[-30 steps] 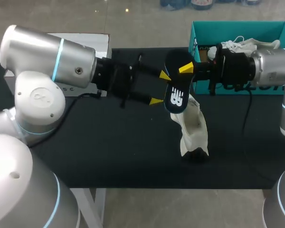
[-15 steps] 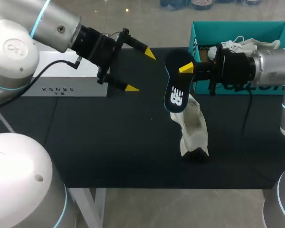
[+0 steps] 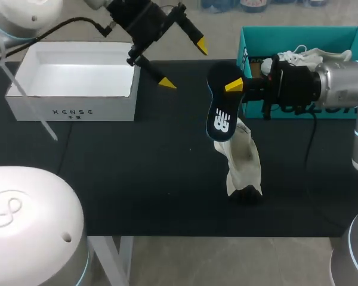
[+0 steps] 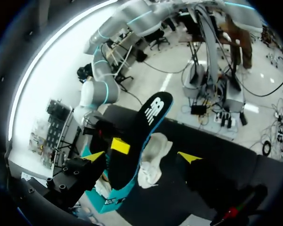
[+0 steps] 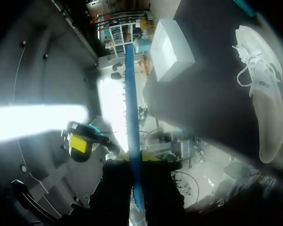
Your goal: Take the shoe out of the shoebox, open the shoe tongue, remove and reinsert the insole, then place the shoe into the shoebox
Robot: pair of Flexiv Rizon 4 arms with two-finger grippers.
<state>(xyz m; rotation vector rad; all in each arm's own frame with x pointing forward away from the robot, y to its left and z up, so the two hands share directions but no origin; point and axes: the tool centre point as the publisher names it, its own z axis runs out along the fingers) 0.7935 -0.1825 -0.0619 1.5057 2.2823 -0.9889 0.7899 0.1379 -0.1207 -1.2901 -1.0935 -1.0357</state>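
— Where is the shoe [image 3: 241,159]?
— It lies on the table [image 3: 137,179], near the front; above it the right gripper [image 3: 231,87] pinches the insole [image 3: 221,113] from both sides.
— And the left gripper [image 3: 184,64]?
— Farther back, near the white box [image 3: 71,110]; its fingers are wide apart with nothing between them; the shoebox [image 3: 298,31] stands at the far right.

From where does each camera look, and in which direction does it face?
Head view: above and behind the robot, looking down on the table; left arm and right arm show.
Left wrist view: on the left wrist, facing the insole and shoe past its own open jaws.
Right wrist view: on the right wrist, looking along the insole its jaws hold.
All three share the insole and shoe.
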